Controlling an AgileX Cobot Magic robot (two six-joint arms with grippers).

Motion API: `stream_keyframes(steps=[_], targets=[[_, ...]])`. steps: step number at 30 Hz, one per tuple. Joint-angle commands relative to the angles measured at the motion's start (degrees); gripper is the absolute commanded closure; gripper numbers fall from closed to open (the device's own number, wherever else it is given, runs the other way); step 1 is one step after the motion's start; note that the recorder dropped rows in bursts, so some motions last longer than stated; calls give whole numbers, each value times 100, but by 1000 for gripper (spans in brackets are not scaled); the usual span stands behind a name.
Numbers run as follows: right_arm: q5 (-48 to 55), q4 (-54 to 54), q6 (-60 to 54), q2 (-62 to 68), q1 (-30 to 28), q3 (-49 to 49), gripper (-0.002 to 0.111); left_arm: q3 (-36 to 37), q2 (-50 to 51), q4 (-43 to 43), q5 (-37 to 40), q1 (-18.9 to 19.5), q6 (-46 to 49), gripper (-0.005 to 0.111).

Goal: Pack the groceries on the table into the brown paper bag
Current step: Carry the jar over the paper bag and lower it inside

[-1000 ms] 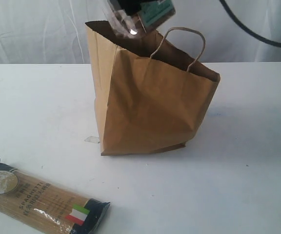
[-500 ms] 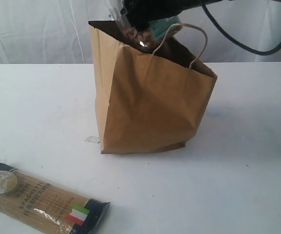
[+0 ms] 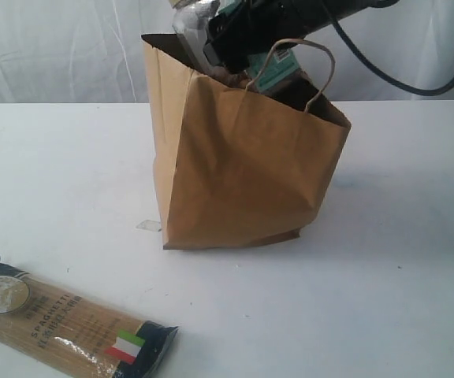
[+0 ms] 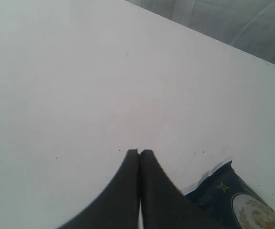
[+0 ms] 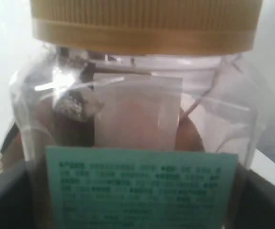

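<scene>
Right gripper [image 3: 239, 41]: it stands over the open mouth of the brown paper bag [image 3: 243, 173]. Its jaws are spread wide and press on both sides of the clear jar with mustard lid [image 5: 137, 119].
Jar: it is tilted at the bag's mouth. Its green label [image 3: 277, 72] shows just behind the front rim, and the lower part is hidden by the paper. What is in the jar is brownish, but the pictures do not show clearly what it is.
In the way: the twisted paper-cord handle [image 3: 324, 67] of the front wall rises in front of the label and crosses it. The rear edge of the bag is just behind the gripper.
Bag: it stands upright on the table [image 3: 400, 260], with creased walls and one corner pushed in.
Left gripper [image 4: 139, 153]: its fingers are pressed together and hold nothing. It is low over the bare table, near one dark end of the spaghetti pack [image 4: 233, 200].
Spaghetti pack: it lies flat near the table's front left edge, well apart from the bag, with its Italian flag [image 3: 127, 345] toward the right end.
Other things: a small pale scrap [image 3: 148, 225] lies on the table by the bag's foot. A black cable [image 3: 385, 67] hangs from the right arm, and a white curtain [image 3: 53, 47] is behind the table.
</scene>
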Motion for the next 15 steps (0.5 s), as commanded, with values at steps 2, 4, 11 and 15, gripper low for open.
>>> stream_keyframes(steps=[2,4,11,15], targets=[[334,-47,-28,-18,-53,-35,72,14,-31,41,-2,4,1,107],[356,-47,-28,-18,-53,-35,66,14,-31,41,-2,4,1,107],[303,-47,-28,-18,-53,-35,51,14,-31,41,-2,4,1,107],[97,-47,-1,-18,-53,-35,51,14,-31,41,-2,4,1,107]])
